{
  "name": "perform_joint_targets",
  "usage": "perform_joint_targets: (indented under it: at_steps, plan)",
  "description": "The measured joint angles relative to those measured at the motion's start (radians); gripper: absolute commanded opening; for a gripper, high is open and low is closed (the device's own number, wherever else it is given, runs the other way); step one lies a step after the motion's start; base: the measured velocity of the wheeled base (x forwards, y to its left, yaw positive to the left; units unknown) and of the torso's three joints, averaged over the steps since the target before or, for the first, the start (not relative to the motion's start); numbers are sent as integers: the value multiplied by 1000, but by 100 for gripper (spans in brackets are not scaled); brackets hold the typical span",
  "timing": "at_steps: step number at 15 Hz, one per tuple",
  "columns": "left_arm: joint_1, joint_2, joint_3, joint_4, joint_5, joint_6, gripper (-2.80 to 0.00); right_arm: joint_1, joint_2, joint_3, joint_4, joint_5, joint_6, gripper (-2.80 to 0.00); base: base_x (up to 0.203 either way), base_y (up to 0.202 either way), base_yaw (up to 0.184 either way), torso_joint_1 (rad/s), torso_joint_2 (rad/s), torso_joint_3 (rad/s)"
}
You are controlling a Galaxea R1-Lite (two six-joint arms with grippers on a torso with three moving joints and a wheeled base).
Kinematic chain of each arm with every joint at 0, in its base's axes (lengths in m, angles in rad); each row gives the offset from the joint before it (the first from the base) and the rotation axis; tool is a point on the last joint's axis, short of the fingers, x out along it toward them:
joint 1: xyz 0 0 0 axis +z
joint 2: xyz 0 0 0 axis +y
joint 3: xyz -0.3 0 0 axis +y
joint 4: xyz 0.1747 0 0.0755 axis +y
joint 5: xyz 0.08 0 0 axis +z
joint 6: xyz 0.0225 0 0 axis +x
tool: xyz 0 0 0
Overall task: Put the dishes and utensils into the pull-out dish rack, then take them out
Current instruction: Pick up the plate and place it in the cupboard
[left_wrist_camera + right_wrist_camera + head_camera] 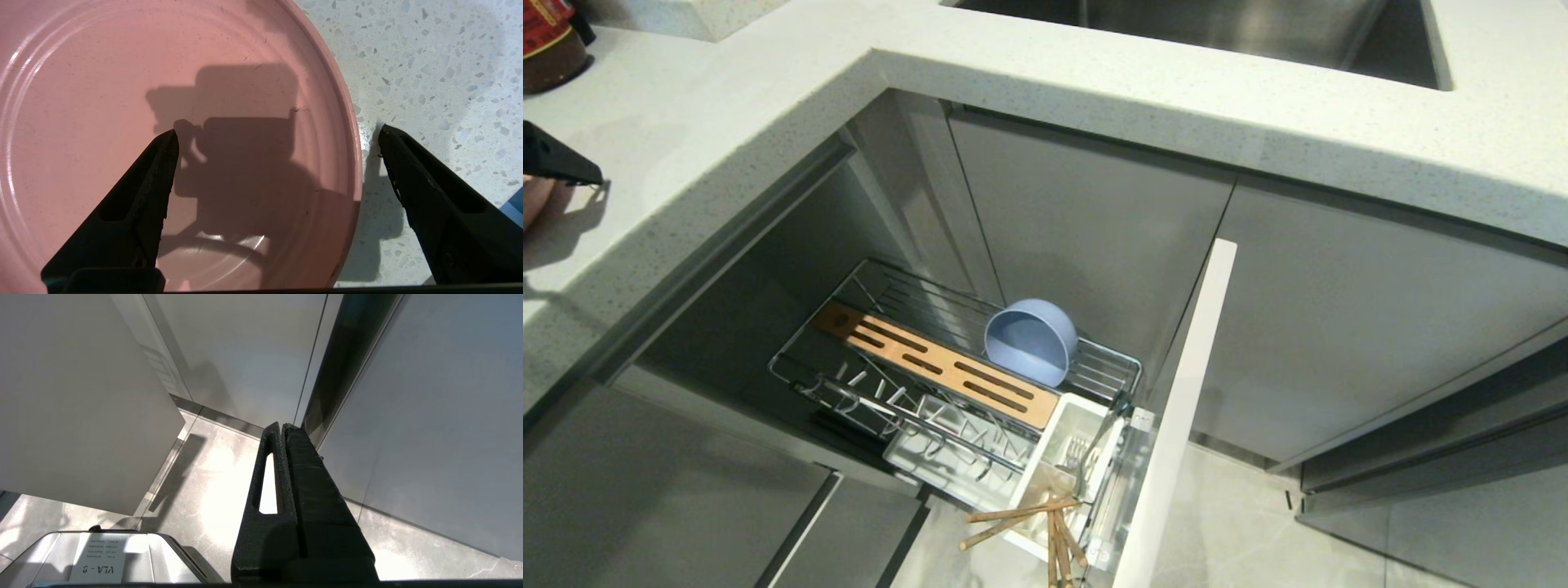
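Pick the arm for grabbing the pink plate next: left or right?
Left. The left gripper hangs open over the plate on the counter, one of its fingers above the plate and the other past its rim. The right gripper is shut, down by the cabinet doors near the floor.

A speckled white stone counter (1094,90) wraps a corner above flat grey cabinet fronts (1339,327) (a steel sink (1217,28) sunk in its far edge), over a pale tiled floor (1241,531).
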Motion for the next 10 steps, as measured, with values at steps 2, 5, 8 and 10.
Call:
perform_joint_targets:
  at_steps: [2,5,8,10]
  plan:
    - [0,6,0,-1,-2,1,0,0,0,0,0,0,0,-280,0,0,0,0,0,0]
    - [0,11,1,-4,-4,1,0,0,0,0,0,0,0,-280,0,0,0,0,0,0]
    - [0,14,3,-3,-3,2,-280,0,0,0,0,0,0,-280,0,0,0,0,0,0]
    - [-1,14,4,-3,-4,1,-280,0,0,0,0,0,0,-280,0,0,0,0,0,0]
